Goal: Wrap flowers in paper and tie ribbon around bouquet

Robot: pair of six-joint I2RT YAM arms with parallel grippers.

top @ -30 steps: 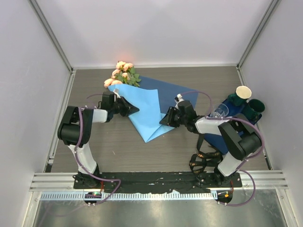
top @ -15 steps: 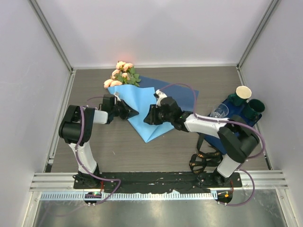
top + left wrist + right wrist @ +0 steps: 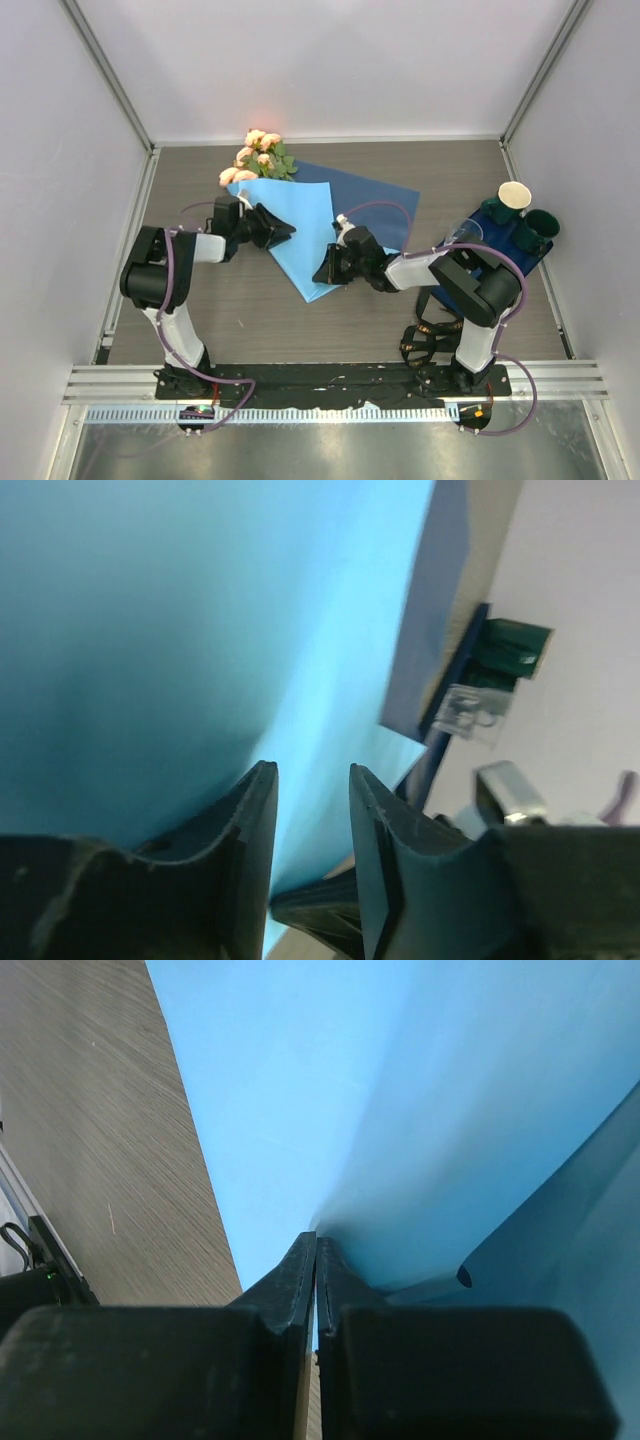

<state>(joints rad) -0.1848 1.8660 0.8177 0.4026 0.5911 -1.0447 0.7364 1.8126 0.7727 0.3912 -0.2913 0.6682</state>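
The flowers (image 3: 256, 156), pale pink roses with green leaves, stick out of the far left end of the paper (image 3: 300, 232). The paper is folded over them light blue side up, and its darker face (image 3: 372, 195) lies flat to the right. My left gripper (image 3: 284, 231) rests at the fold's left edge, and in the left wrist view this gripper (image 3: 311, 773) is open with the light blue paper (image 3: 200, 610) beyond the gap. My right gripper (image 3: 322, 274) is at the fold's lower right edge. In the right wrist view that gripper (image 3: 316, 1238) is shut on the paper (image 3: 300, 1080). The black ribbon (image 3: 428, 340) lies looped by the right arm's base.
A dark navy mat (image 3: 462, 292) at the right carries a cream cup (image 3: 514, 195), dark green cups (image 3: 541, 226) and a clear glass (image 3: 462, 237). Grey walls enclose the wooden table (image 3: 250, 320) on three sides.
My right gripper pulled back from the middle of the paper to its lower right edge and closed on it. My left gripper opened and let go of the paper.
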